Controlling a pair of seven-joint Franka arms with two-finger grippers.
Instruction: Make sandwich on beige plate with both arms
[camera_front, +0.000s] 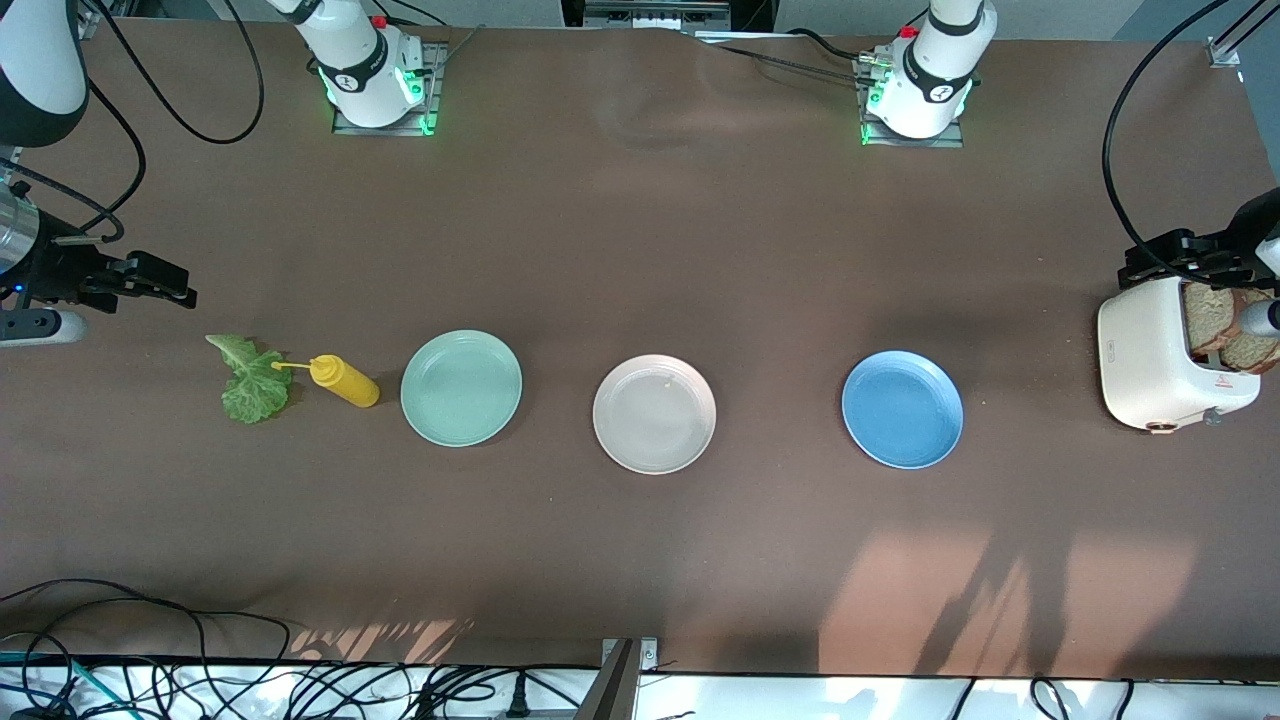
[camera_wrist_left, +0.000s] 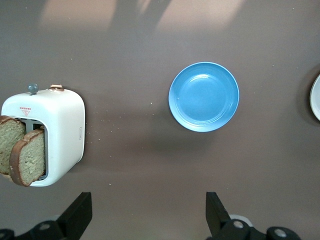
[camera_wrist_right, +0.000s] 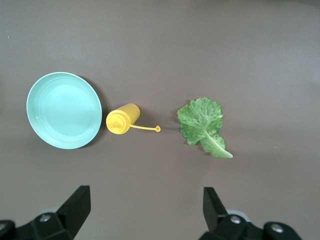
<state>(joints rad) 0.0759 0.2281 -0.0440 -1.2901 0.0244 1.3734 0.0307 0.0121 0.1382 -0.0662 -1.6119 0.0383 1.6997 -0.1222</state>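
The beige plate (camera_front: 654, 413) lies bare at the table's middle; only its rim (camera_wrist_left: 317, 97) shows in the left wrist view. Two brown bread slices (camera_front: 1228, 328) (camera_wrist_left: 26, 155) stand in the slots of a white toaster (camera_front: 1160, 368) (camera_wrist_left: 59, 135) at the left arm's end. A green lettuce leaf (camera_front: 252, 381) (camera_wrist_right: 202, 125) lies flat at the right arm's end. My left gripper (camera_front: 1168, 258) (camera_wrist_left: 148, 205) hangs open over the table beside the toaster, holding nothing. My right gripper (camera_front: 150, 282) (camera_wrist_right: 146, 199) hangs open over the table near the lettuce, also holding nothing.
A mint-green plate (camera_front: 461, 387) (camera_wrist_right: 64, 110) and a blue plate (camera_front: 902, 408) (camera_wrist_left: 203, 96) flank the beige one. A yellow squeeze bottle (camera_front: 345, 381) (camera_wrist_right: 123, 119) lies on its side between lettuce and mint plate. Cables run along the table's near edge.
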